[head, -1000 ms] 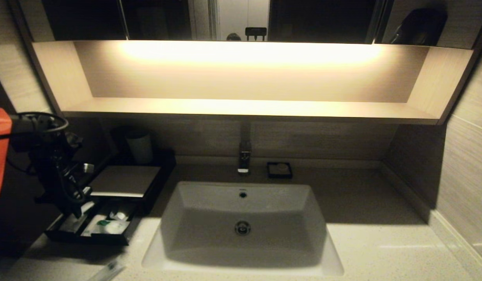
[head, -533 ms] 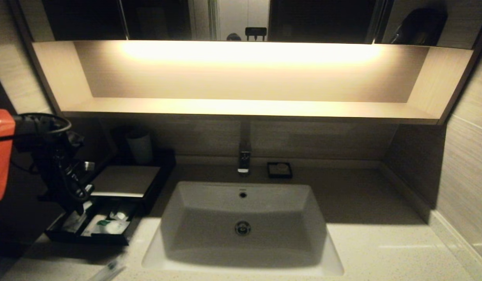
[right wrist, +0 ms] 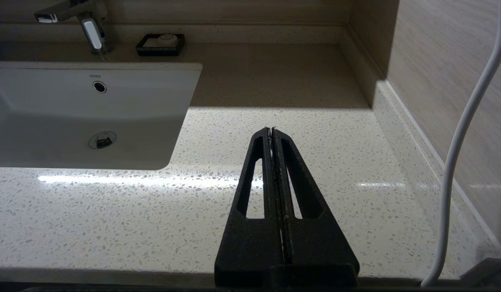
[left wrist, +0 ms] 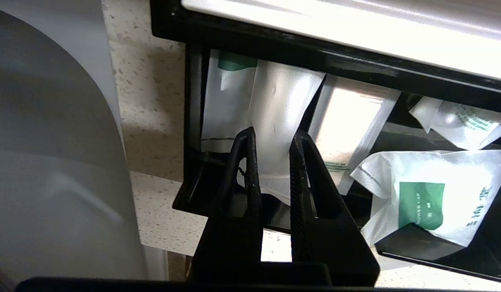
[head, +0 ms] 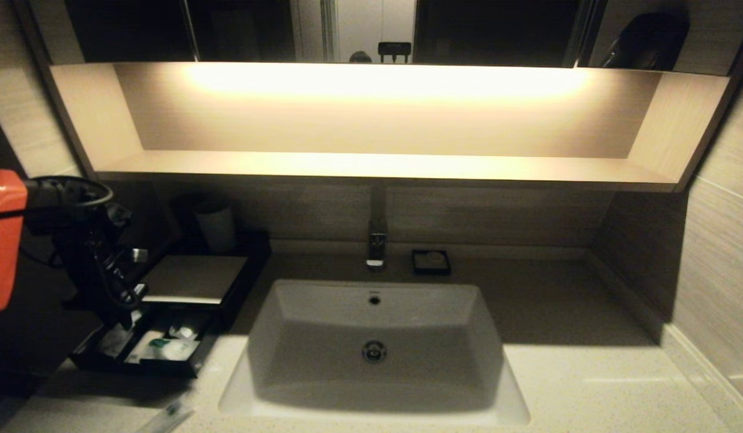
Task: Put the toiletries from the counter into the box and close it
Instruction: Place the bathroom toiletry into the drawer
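Note:
The black box (head: 191, 278) stands left of the sink, its drawer (head: 137, 367) pulled out towards me. Several white toiletries with green print lie in the drawer (left wrist: 420, 194). My left gripper (head: 128, 322) hangs over the drawer's left part. Its narrow jaws (left wrist: 272, 136) are shut on a long white packet (left wrist: 275, 105), which reaches down into the drawer. One more slim packet (head: 170, 415) lies on the counter (head: 588, 385) at the front edge, left of the sink. My right gripper (right wrist: 271, 129) is shut and empty over the counter right of the sink; the head view does not show it.
A white sink basin (head: 374, 337) with a tap (head: 376, 240) fills the middle. Behind it sits a small black dish (head: 430, 262). A pale cup (head: 216, 227) stands behind the box. A lit wooden shelf (head: 377, 165) overhangs the back wall. A white cable (right wrist: 465, 121) hangs at the right wall.
My left arm has shifted slightly to the right over the drawer, still gripping the packet. Nothing else has moved.

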You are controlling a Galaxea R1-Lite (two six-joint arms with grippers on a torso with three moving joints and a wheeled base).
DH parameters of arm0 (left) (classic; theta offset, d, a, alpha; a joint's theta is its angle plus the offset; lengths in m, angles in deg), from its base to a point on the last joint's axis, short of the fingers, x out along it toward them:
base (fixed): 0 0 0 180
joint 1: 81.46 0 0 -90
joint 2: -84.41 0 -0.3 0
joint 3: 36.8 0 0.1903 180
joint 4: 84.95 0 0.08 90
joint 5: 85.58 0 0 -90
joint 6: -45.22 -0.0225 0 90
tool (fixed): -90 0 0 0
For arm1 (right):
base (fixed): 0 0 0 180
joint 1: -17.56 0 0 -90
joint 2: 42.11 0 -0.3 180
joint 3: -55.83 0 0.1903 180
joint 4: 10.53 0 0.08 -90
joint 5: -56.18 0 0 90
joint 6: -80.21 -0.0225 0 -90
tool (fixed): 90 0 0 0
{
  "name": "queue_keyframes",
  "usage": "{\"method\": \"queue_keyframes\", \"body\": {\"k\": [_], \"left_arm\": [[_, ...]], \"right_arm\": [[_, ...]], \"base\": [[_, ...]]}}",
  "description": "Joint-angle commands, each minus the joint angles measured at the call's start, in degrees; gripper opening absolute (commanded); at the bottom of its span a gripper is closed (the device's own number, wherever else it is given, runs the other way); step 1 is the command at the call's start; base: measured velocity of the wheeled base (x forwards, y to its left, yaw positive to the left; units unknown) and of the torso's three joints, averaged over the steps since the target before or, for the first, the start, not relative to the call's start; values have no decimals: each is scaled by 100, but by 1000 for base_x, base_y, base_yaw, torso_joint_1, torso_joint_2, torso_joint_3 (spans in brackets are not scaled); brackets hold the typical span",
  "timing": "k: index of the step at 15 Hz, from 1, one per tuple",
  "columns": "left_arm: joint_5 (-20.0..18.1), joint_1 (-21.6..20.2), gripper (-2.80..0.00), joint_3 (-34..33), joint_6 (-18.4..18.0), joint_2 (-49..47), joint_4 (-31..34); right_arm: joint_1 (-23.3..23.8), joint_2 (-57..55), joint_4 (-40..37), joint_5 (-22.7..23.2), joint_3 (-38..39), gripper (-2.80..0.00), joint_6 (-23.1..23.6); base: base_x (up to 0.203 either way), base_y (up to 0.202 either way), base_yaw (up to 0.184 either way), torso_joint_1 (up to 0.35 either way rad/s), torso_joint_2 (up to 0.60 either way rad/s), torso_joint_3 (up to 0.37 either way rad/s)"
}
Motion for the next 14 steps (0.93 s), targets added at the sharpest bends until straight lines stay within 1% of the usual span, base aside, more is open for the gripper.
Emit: {"method": "queue_keyframes", "body": {"k": [1, 2, 3, 11, 12, 14], "left_arm": [[-1, -1, -280, -1, 28, -3, 30], [-1, -1, -280, -1, 28, 6, 30], [-1, 7, 0, -1, 28, 15, 32], [-4, 8, 0, -45, 321, 245, 110], [-46, 8, 0, -86, 357, 337, 144], [-267, 8, 0, -144, 488, 557, 318]], "right_arm": [[0, 0, 0, 0, 1, -280, 0], [-7, 0, 0, 0, 1, -280, 0], [0, 0, 0, 0, 1, -280, 0], [0, 0, 0, 0, 1, -280, 0], [0, 0, 0, 0, 1, -280, 0], [0, 0, 0, 0, 1, -280, 0]], "base": [[0, 0, 0, 0, 0, 0], [0, 0, 0, 0, 0, 0], [0, 0, 0, 0, 0, 0], [0, 0, 0, 0, 0, 0], [0, 0, 0, 0, 0, 0], [0, 0, 0, 0, 0, 0]]}}
